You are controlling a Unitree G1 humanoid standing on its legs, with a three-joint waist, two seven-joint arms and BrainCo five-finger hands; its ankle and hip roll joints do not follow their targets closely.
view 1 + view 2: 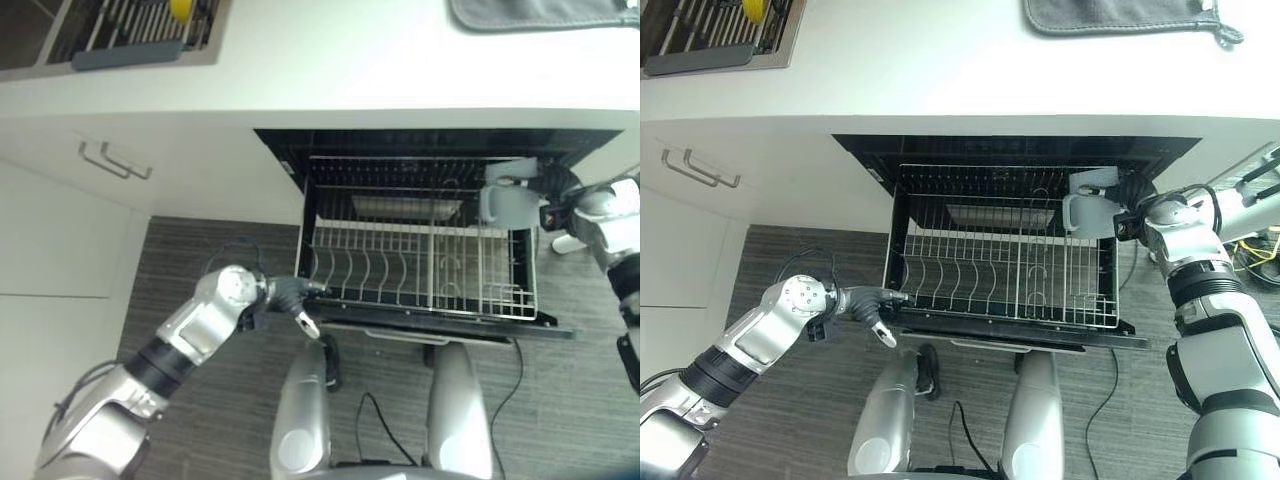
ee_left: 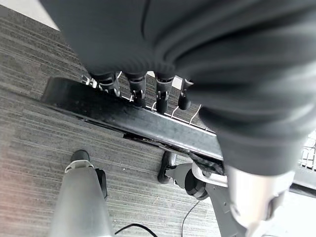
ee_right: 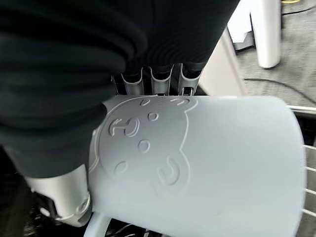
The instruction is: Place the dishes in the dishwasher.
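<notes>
White counter (image 1: pixel 330 70) above grey striped floor (image 1: pixel 210 260)

White counter (image 1: pixel 330 70) along the top. Grey cloth mat (image 1: pixel 1120 15) on it at far right edge. Sink rack (image 1: pixel 135 30) at far left, a yellow item (image 1: pixel 180 8) lying in it. White cabinet front below, two bar handles (image 1: pixel 115 160). Grey wood-grain floor (image 1: pixel 215 250)

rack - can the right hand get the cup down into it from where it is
Probably yes: the rack is pulled out and looks bare below the cup, which the right hand holds over its right end.
</notes>
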